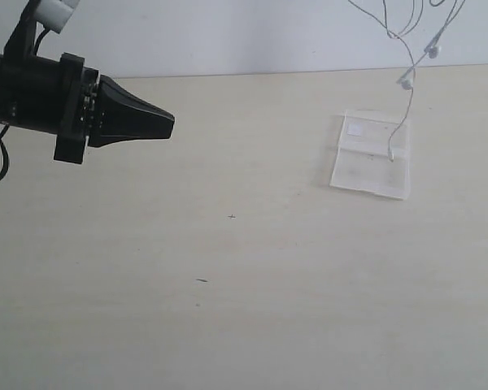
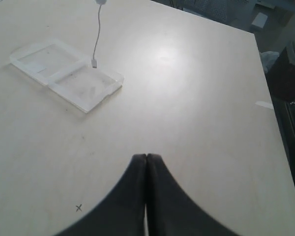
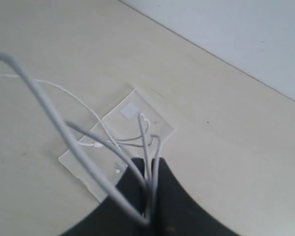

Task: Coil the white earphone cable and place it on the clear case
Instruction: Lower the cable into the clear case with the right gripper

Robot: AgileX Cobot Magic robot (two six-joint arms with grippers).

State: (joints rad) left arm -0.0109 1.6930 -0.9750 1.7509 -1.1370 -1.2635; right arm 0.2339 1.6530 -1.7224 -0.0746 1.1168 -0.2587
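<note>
The clear case [image 1: 372, 154] lies flat on the table at the right; it also shows as the clear case [image 2: 64, 73] and the clear case [image 3: 132, 123]. The white earphone cable [image 1: 408, 89] hangs in loops from above the frame's top, and its plug end touches the case near the middle. My right gripper [image 3: 151, 162] is shut on several strands of the white earphone cable [image 3: 146, 147], held above the case; in the exterior view this gripper is out of frame. My left gripper [image 1: 167, 123] hovers at the left, shut and empty, far from the case; its black fingertips [image 2: 137, 162] meet.
The pale table [image 1: 228, 268] carries small pen marks, an x [image 2: 78, 208] among them. A white wall runs along the table's far edge. Beyond one table edge in the left wrist view stand dark equipment and a floor area [image 2: 285, 73].
</note>
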